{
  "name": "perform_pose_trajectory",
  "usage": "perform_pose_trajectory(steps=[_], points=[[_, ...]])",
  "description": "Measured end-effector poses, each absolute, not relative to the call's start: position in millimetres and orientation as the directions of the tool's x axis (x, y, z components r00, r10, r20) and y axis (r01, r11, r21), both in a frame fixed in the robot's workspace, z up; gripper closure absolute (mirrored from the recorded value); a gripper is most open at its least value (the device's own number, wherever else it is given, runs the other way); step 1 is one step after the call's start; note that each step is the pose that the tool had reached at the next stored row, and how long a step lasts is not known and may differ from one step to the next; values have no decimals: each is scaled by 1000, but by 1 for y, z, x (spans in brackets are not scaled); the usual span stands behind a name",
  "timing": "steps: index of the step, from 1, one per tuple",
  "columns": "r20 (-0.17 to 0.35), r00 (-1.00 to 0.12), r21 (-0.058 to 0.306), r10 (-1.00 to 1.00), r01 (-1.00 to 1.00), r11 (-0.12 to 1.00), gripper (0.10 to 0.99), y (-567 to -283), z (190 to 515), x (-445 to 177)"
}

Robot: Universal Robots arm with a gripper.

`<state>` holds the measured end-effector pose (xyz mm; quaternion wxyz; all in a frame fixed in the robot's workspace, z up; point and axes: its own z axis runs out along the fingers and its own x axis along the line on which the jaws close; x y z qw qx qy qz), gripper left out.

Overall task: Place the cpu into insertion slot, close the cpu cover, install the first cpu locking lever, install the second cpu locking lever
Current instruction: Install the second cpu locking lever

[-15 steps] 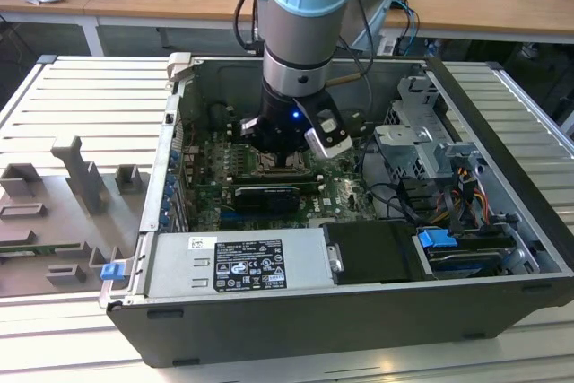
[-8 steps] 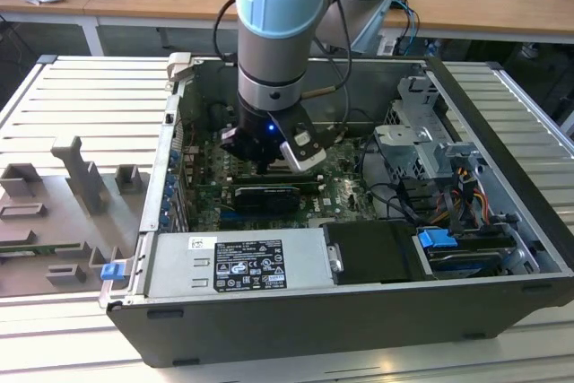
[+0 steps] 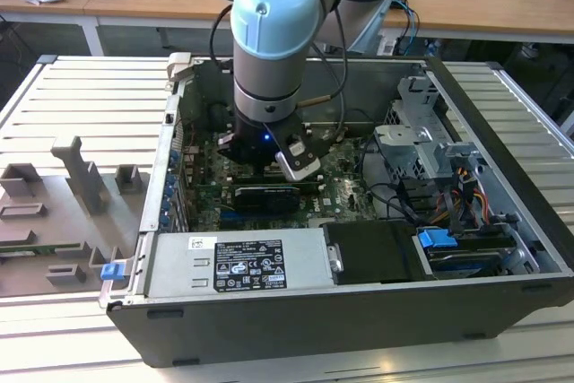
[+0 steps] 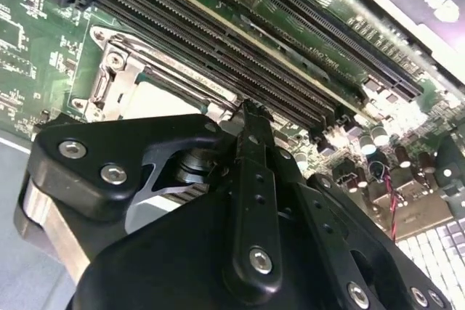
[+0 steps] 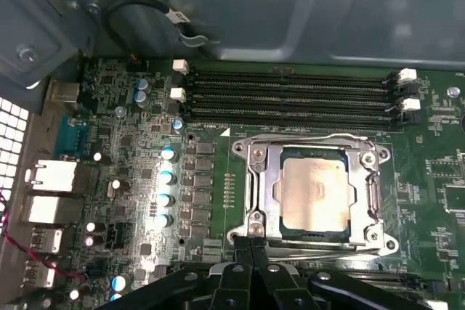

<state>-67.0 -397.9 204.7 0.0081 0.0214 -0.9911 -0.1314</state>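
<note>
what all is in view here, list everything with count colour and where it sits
computer case: one, dark grey, open, on the slatted bench
circuit board: one, green, inside the case
cpu: one, beige-silver, lying in the insertion slot
insertion slot: one, dark, on the circuit board
cpu cover: one, silvery frame, closed around the cpu
memory slots: about eight, black, on both sides of the insertion slot
power supply: one, silver-grey, at the case's near edge
blue drive tab: one, to the exterior view's right
grey fixtures: several, on the bench, to the exterior view's left
wooden desks: tan, behind
arm: one, grey and light blue, reaching into the case
end effector: one, black, fingers together at the cover's edge
</note>
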Motion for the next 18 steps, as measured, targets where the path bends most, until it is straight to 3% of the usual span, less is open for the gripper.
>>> perform_pose_trajectory(steps=[7,18], points=[[8,-999,308,-46,-41,951,980,-398,194,-72],[8,-999,312,-46,-41,949,980,-399,202,-72]])
